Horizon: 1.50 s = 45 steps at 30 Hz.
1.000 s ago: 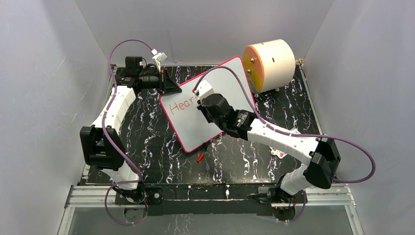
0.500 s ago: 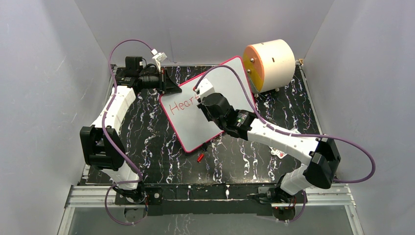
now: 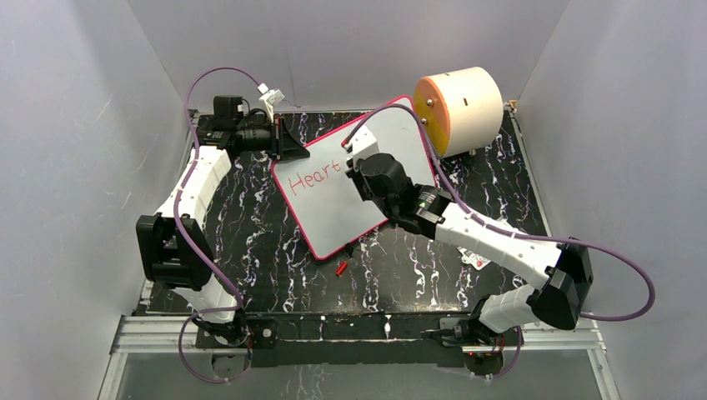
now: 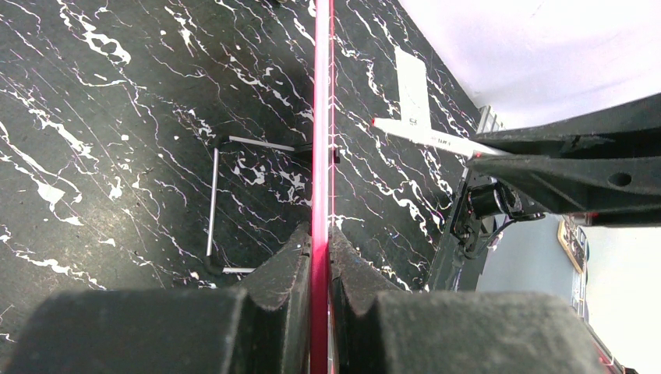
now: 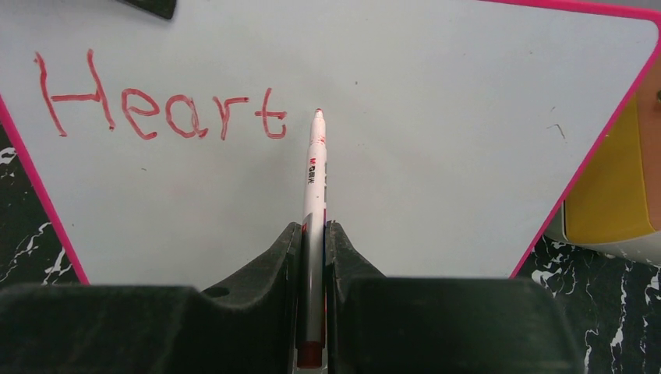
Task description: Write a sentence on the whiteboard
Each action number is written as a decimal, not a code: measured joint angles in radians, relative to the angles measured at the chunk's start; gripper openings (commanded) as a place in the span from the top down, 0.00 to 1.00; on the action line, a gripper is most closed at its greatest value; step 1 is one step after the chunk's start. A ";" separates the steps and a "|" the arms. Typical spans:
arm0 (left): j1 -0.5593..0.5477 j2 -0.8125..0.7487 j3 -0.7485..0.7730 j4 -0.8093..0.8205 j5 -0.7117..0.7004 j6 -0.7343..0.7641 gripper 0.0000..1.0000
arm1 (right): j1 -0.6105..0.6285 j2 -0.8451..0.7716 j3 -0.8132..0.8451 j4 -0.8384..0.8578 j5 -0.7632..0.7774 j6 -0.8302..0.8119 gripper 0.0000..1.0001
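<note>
**— What's moved?**

— My right arm [image 3: 500, 242] has been swinging rightward. The sentence [image 5: 160, 109] is now showing "Heart" whole.

**— Left side?**

— The left end effector [image 4: 319, 248] is pinching the pink rim of the whiteboard [image 3: 329, 221], steadying it on the counter [image 3: 250, 242].

**— The pen?**

— The right end effector [image 5: 313, 253] is clamping the marker [image 5: 314, 171]. Its barrel is pointing up the board and its tip is sitting just right of the "t". I can't tell if it's touching. I'm judging the next word goes rightward, and this arm is the nearer one. Blank white is running to the far rim, with the cream cylinder [image 3: 463, 108] crowding that corner.
</note>
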 measured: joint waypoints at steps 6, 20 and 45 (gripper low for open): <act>0.000 0.000 0.000 0.000 0.000 0.000 1.00 | -0.051 -0.016 -0.002 -0.014 -0.009 0.000 1.00; 0.000 0.000 0.000 0.000 0.000 0.000 1.00 | -0.108 -0.016 -0.007 -0.021 -0.076 -0.014 1.00; 0.000 0.000 -0.001 0.000 0.000 0.000 1.00 | -0.131 0.037 0.053 0.013 -0.126 -0.069 1.00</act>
